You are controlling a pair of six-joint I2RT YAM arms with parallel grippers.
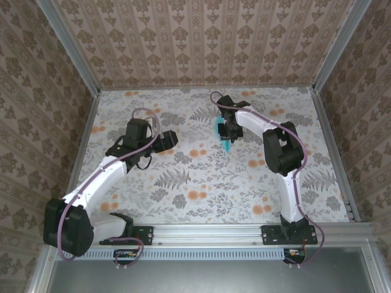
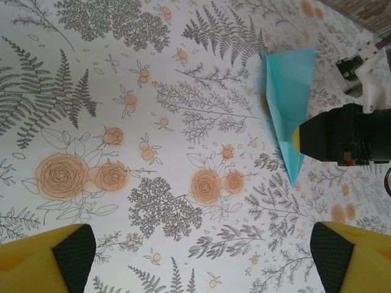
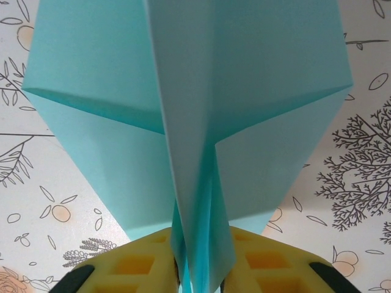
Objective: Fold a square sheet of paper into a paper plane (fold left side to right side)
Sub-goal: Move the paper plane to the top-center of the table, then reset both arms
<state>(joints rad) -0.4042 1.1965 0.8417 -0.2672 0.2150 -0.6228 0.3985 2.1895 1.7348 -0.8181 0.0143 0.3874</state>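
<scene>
The square sheet of paper is folded into a cyan-blue paper plane (image 1: 223, 133) (image 2: 287, 91). It lies on the floral tabletop (image 1: 201, 177) right of centre, towards the back. In the right wrist view its upright keel (image 3: 204, 244) stands between my right gripper's yellow fingers (image 3: 137, 265), and its wings (image 3: 91, 73) spread out beyond them. The right gripper (image 1: 229, 130) (image 3: 201, 259) is open only a crack around the keel, with thin dark gaps at both pads. My left gripper (image 1: 174, 139) (image 2: 201, 256) hovers wide open to the plane's left with nothing between its fingers (image 2: 43, 262).
Patterned walls and aluminium posts (image 1: 79, 61) close the table in at the back and both sides. The metal rail (image 1: 214, 233) holding the arm bases runs along the near edge. Bare floral tabletop lies between the two arms.
</scene>
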